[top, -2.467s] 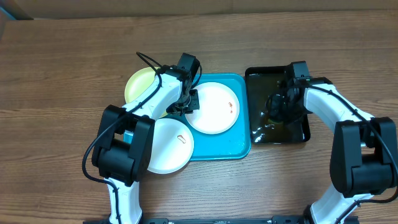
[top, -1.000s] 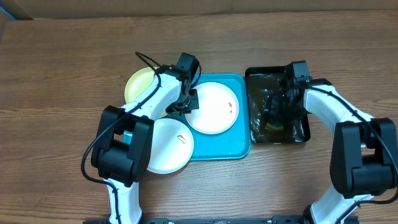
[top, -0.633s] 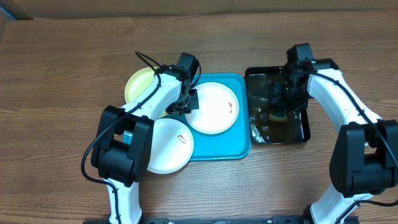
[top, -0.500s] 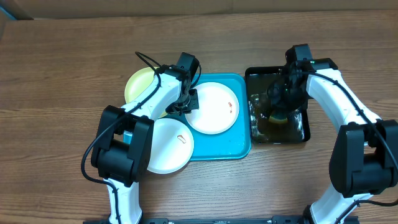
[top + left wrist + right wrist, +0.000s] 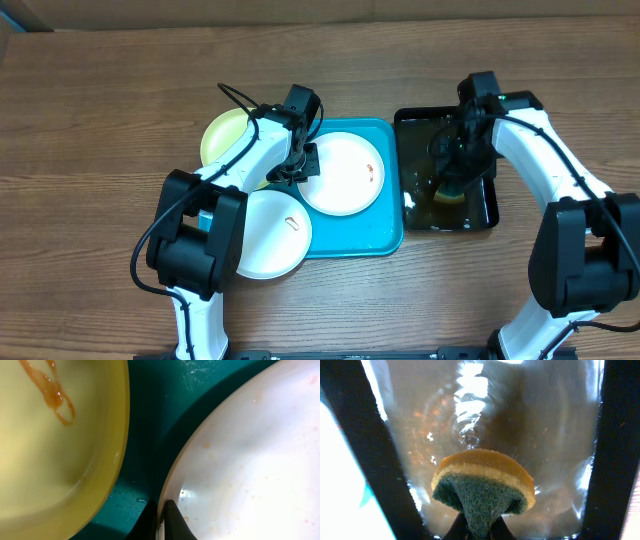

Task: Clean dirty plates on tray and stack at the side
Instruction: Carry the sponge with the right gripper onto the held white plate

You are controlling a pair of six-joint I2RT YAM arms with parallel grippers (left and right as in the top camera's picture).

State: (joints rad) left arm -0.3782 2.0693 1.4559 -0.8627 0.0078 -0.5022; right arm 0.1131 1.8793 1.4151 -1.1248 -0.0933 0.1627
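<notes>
My right tool [image 5: 479, 529] is clamped on the sponge [image 5: 485, 485], gripped by its green scouring side, hanging over the water in the black tray [image 5: 355, 450]. My left tool [image 5: 162, 522] is pinched together on the rim of the white plate [image 5: 250, 460]. That plate lies on the blue tray [image 5: 150, 415], just beside the yellow-green plate [image 5: 50, 460] (sauce squiggle on that one). The second white plate [image 5: 270, 235] sits across the tray's near left corner, partly on the surface [image 5: 100, 120]. Risks, as I judge them: a soaked sponge drips on the way over. My thin rim grip could slip once scrubbing pushes, and the plate would skid into its neighbour.
</notes>
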